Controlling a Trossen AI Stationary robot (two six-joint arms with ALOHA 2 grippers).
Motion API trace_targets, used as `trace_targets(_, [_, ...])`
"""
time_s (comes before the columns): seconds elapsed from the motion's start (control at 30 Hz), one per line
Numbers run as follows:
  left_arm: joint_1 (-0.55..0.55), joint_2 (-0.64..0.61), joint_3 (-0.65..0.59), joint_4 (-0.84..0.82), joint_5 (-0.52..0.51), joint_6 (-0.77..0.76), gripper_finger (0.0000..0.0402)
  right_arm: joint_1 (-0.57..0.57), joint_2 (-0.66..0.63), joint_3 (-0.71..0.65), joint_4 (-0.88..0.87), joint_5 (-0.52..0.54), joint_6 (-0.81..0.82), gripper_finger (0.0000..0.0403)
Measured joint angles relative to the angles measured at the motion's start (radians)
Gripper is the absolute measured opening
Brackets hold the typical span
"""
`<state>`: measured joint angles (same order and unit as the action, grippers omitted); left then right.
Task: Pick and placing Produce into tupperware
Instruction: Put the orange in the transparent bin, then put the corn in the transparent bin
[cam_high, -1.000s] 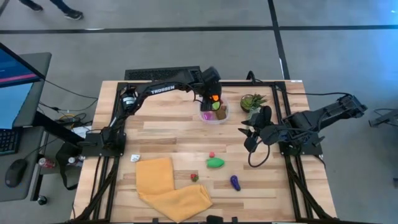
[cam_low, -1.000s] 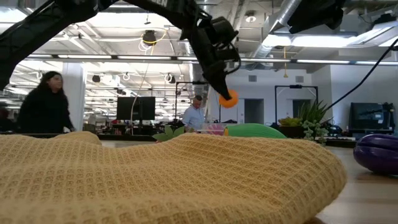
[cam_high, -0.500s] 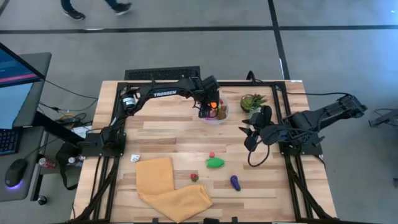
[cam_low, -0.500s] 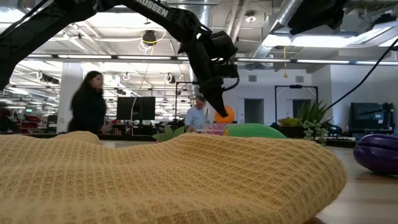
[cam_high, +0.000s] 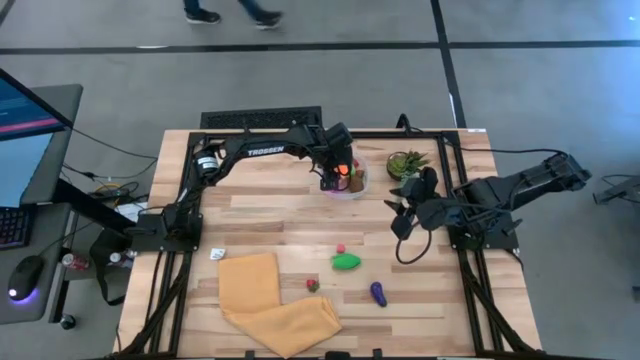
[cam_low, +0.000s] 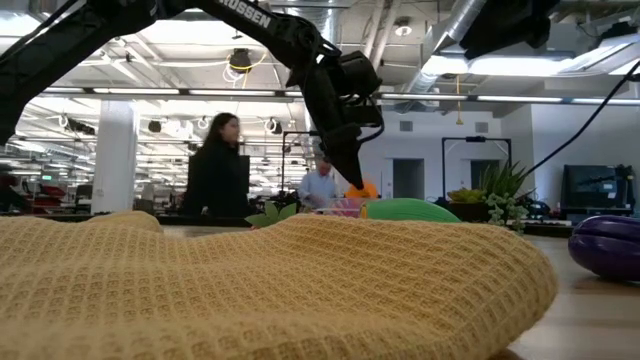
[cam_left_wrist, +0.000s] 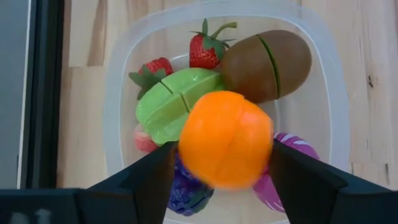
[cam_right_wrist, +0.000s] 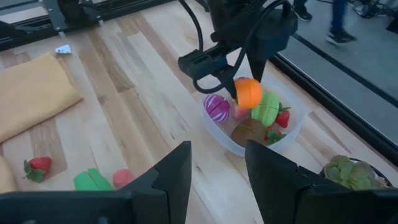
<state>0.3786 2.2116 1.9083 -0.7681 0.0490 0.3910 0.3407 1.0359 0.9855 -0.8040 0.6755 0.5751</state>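
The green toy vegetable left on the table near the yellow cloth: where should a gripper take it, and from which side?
Grip the green toy vegetable across its narrower middle, probably coming straight down: it lies flat, with a small pink-red piece right beside it on its far side and clear wood elsewhere around it.

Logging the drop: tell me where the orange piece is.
The orange piece sits between the left hand's fingers, directly over the tupperware at the table's far side.
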Motion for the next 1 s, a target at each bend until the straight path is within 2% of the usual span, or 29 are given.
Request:
trace_targets(0.33, [0.0, -0.007, 0.0, -0.021, 0.002, -0.037, 0.0293, -0.004, 0.0, 0.0, 0.0, 0.0, -0.007, 0.0172])
trace_targets(0.6, [-0.014, -0.085, 0.139, -0.222, 0.025, -0.04, 0.0296, -0.004, 0.0, 0.0, -0.012, 0.0, -0.008, 0.0172])
trace_targets(0.87, [-0.078, -0.24, 0.15, -0.355, 0.025, -0.101, 0.0293, -0.002, 0.0, 0.0, -0.069, -0.028, 0.041, 0.0172])
trace_targets(1.0, [-0.132, -0.301, 0.149, -0.42, 0.005, -0.133, 0.0286, 0.007, 0.006, 0.0, -0.072, -0.096, 0.053, 0.0173])
